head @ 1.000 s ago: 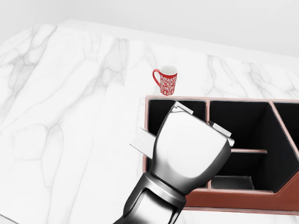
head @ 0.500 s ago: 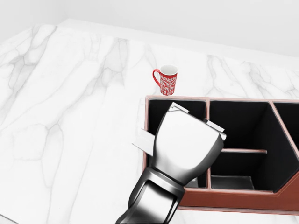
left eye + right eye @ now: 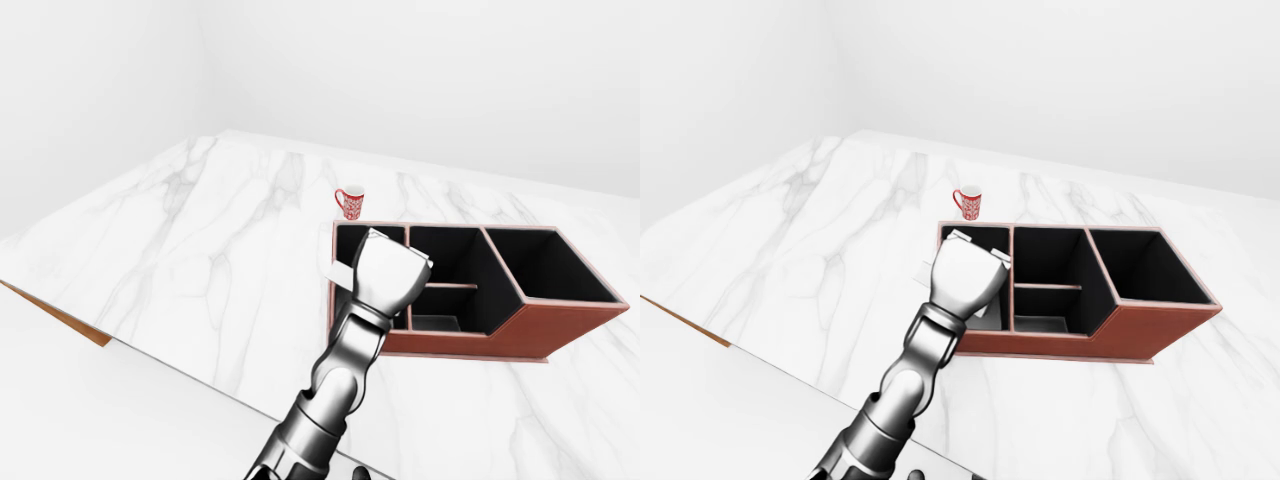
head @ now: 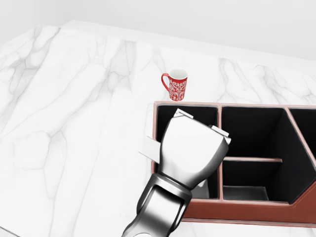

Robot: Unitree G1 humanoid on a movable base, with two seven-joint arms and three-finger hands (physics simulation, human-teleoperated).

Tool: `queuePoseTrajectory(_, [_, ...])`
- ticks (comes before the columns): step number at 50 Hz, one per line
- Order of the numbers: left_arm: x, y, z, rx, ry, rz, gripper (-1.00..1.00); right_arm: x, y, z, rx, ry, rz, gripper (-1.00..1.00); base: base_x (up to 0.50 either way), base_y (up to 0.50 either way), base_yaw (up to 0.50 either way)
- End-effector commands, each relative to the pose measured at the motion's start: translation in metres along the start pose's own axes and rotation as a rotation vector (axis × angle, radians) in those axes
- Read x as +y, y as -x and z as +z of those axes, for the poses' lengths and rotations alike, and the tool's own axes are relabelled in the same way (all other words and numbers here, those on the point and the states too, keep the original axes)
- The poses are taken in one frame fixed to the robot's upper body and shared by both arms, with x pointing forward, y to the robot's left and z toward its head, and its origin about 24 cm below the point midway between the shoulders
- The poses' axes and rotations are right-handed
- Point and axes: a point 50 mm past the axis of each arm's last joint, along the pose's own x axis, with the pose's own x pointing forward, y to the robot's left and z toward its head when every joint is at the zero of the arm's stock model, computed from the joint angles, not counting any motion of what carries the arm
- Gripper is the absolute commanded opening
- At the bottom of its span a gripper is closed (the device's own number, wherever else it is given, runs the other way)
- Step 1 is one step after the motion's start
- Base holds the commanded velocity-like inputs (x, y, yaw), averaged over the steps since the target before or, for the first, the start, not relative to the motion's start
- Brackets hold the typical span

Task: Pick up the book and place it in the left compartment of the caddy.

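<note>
Here the robot hand (image 4: 190, 148), grip unclear, hides the caddy's (image 4: 256, 210) left compartment; a red mug (image 4: 176, 84) stands nearby.

We see a red mug (image 4: 175, 85) with a white pattern standing upright on the white marble bench (image 4: 74, 128), its handle turned toward the head view's left. A plain white wall (image 3: 420, 80) rises beyond the bench's upper edge.
</note>
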Motion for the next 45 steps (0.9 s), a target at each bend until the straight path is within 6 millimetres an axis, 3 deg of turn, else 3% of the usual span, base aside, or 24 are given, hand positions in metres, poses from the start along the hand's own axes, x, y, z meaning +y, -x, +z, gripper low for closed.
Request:
queuePoseTrajectory(1, [0.004, -0.002, 0.003, -0.002, 0.009, 0.045, -1.0, 0.0, 0.0, 0.001, -0.004, 0.0, 0.0, 1.0, 0.0, 0.0, 0.0])
queuePoseTrajectory(45, [-0.01, -0.007, 0.015, -0.057, 0.05, 0.021, -1.0, 0.0, 0.0, -0.001, 0.006, 0.003, 0.001, 1.0, 0.0, 0.0, 0.0])
